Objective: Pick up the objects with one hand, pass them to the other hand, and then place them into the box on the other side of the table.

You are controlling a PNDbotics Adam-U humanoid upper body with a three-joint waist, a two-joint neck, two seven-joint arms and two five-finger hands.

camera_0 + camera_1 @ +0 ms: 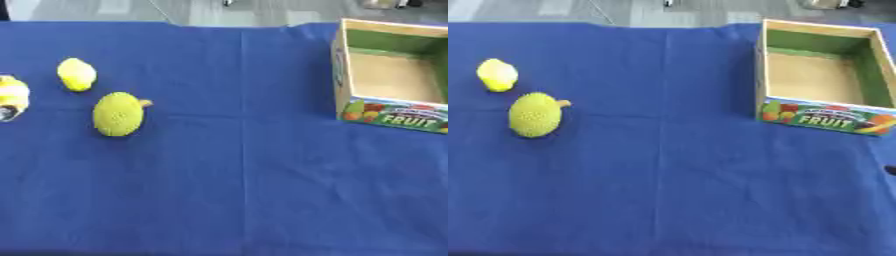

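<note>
Left eye view
Bench (245, 190): covered by a blue cloth; a crease is seen running down the middle.
Lemon (76, 74): a small yellow fruit, lying on the cloth at the far left.
Bumpy fruit (118, 113): yellow-green, dotted skin, short orange-brown stem (145, 103) pointed to the right; set just nearer than the lemon, apart from it.
Yellow-and-white object (12, 97): cut off by the left edge, level with the space between the two fruits; a dark patch is seen at its lower end; its kind cannot be told.
Box (343, 75): open-topped, at the far right of the bench, well apart from the fruits; green inner walls, tan floor; nothing is seen inside.
Box label (420, 120): the word FRUIT is read on the near wall, beside fruit pictures.
Hands: neither is seen in this view.

Right eye view
Lemon and bumpy fruit: recorded in the same arrangement, shifted leftward in the frame.
Box: shown whole, all four walls visible; its floor is bare.
Dark shape (891, 170): a small spot at the right edge, nearer than the box; what it is cannot be told.
Hands: neither is seen, so whether they are released, clenched or grasping cannot be told.
</note>
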